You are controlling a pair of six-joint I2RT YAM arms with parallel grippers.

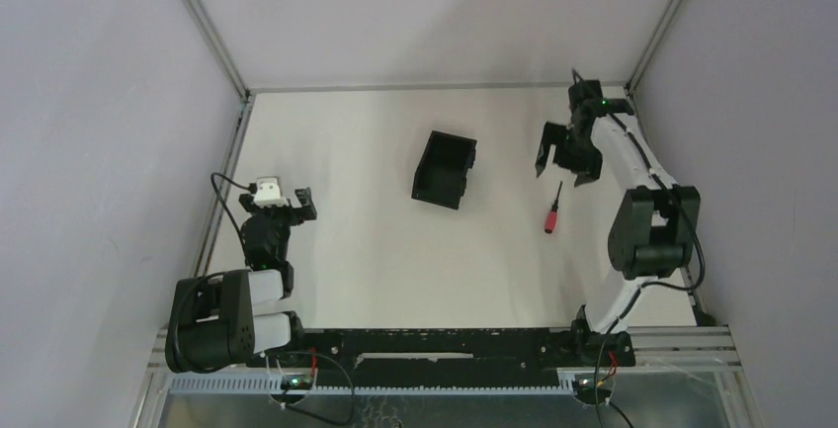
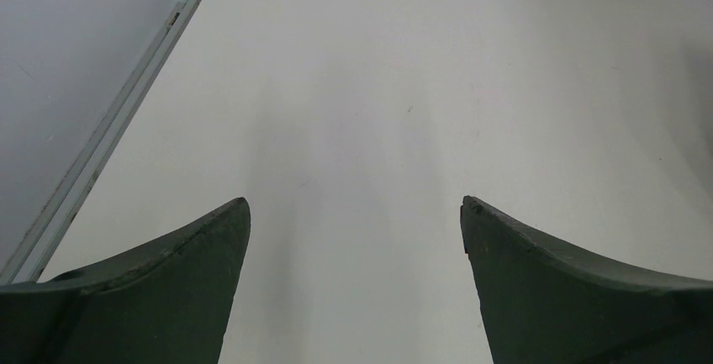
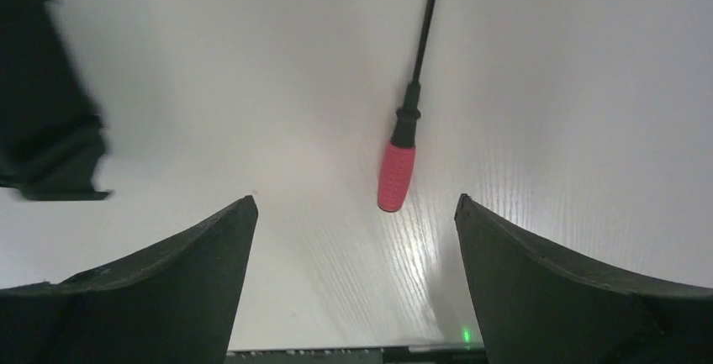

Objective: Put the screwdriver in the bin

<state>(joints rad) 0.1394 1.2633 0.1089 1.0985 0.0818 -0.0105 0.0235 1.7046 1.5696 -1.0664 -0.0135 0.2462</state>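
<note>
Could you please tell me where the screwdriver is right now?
The red-handled screwdriver with a thin dark shaft lies on the white table, right side of the top view, right of the black plastic bin and close to the open right hand.

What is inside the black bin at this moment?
Nothing shows inside the bin; the screwdriver lies on the table outside it. The inside is dark, so its floor is partly hidden.

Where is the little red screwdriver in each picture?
Top external: the screwdriver lies right of the middle, just below the right gripper.
Left wrist: it is not in this picture.
Right wrist: the screwdriver is in the upper middle, red handle nearest the camera.
Shared landmark: the open right gripper, seen close to the screwdriver in both views.
</note>
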